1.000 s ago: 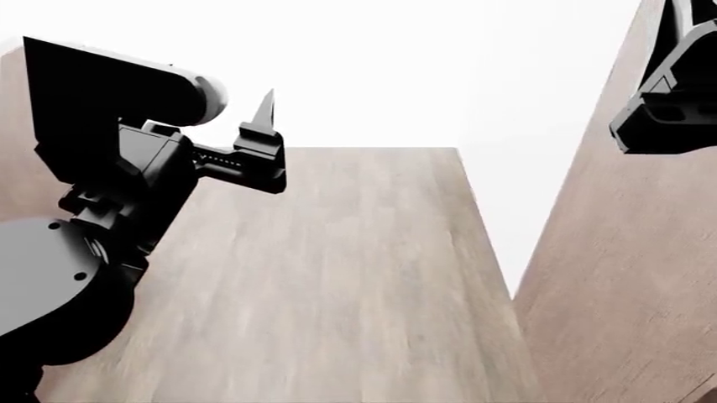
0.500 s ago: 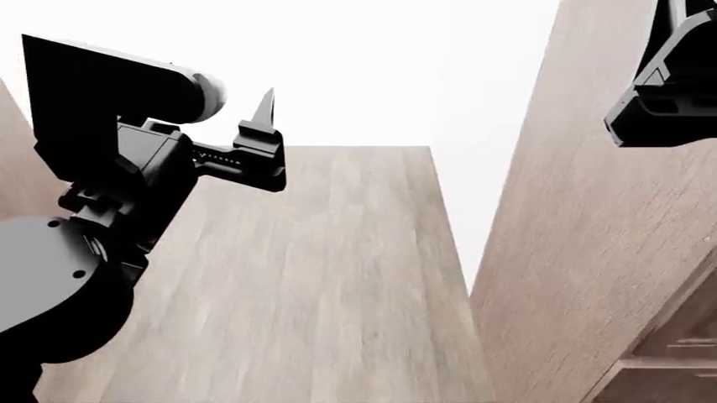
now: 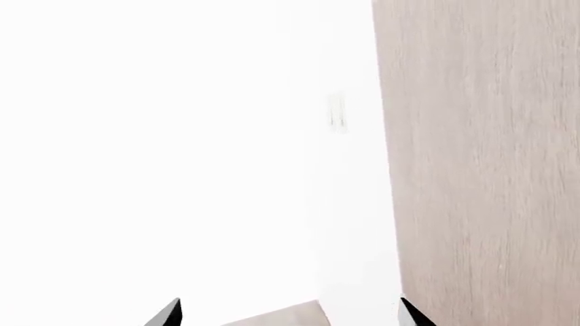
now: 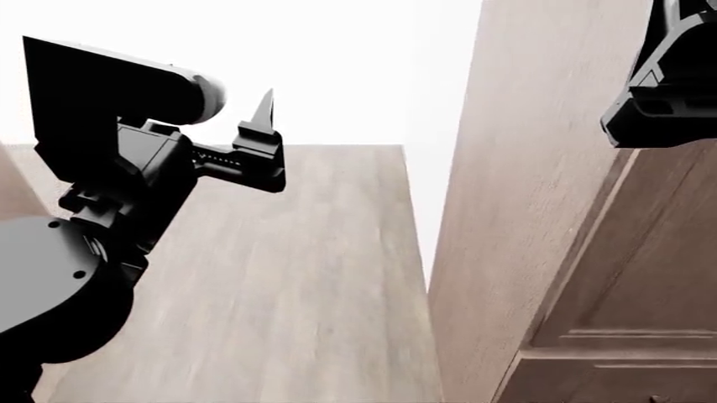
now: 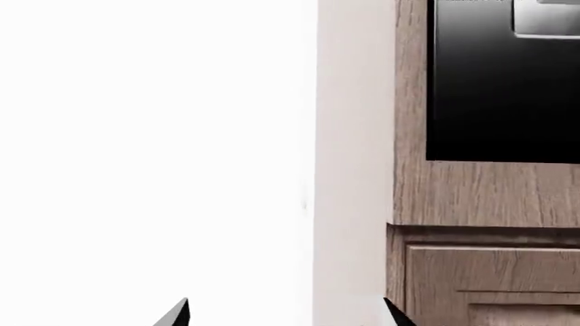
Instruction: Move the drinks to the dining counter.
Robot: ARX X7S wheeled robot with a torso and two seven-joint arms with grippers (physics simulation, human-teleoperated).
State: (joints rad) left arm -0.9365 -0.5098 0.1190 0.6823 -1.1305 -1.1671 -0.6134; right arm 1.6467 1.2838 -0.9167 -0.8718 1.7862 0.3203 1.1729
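Note:
No drinks show in any view, and the dining counter is out of view too. My left gripper is open: its two dark fingertips stand far apart with only white wall and a strip of wood floor between them. In the head view the left arm fills the left side, one pointed finger sticking up. My right gripper is also open and empty, facing a white wall. Only the right arm's black wrist shows at the head view's upper right.
A tall brown wood cabinet side with a panelled door stands close on the right. Wood floor runs ahead to a white wall. The right wrist view shows a black appliance front set in wood cabinetry.
The head view has swung right: the brown cabinet has slid leftwards and its panelled door has come into view. Both arms keep their place in the view.

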